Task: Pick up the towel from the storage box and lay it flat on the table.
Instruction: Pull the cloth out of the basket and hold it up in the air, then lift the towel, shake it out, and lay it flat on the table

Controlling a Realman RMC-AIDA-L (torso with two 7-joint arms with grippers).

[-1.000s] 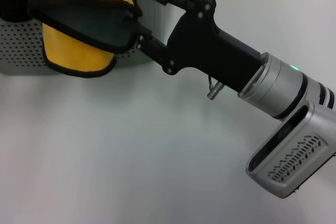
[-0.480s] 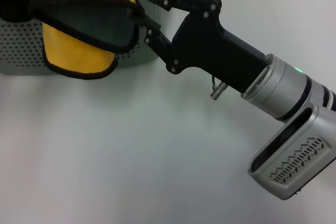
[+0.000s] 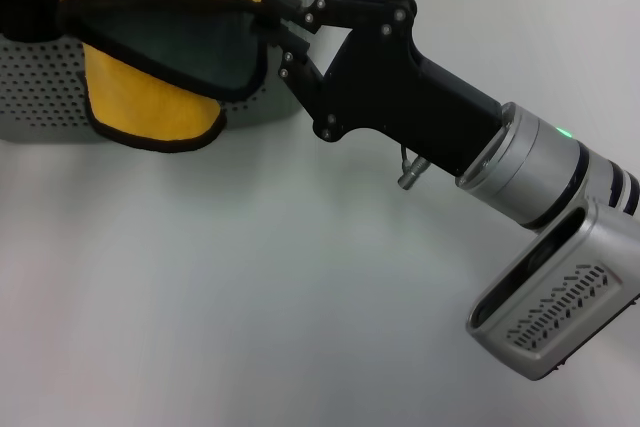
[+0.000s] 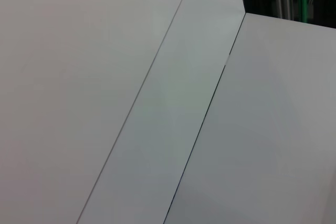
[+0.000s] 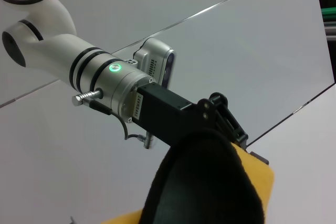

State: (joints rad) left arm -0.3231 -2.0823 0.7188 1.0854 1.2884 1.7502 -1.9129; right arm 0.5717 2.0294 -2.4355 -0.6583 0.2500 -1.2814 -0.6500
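Towel (image 3: 150, 57), soft and limp, hangs folded above the storage box (image 3: 40, 97) at the table's (image 3: 300, 297) far left edge; right gripper (image 3: 272, 32) closing on its black-stitched hem, best hold.

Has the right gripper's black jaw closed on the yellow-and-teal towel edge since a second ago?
Not yet. The right gripper is still narrowing onto the towel edge, beside the grey-green perforated storage box.

Soft, fuzzy cloth towel (image 3: 150, 97), yellow-orange and dark teal w/ black stitched edging. Perforated matt grey-green plastic storage box (image 3: 40, 97) at the far left of the smooth, faintly glossy white table (image 3: 250, 297). Right gripper (image 3: 275, 32): matt black plastic, brushed metal wrist.
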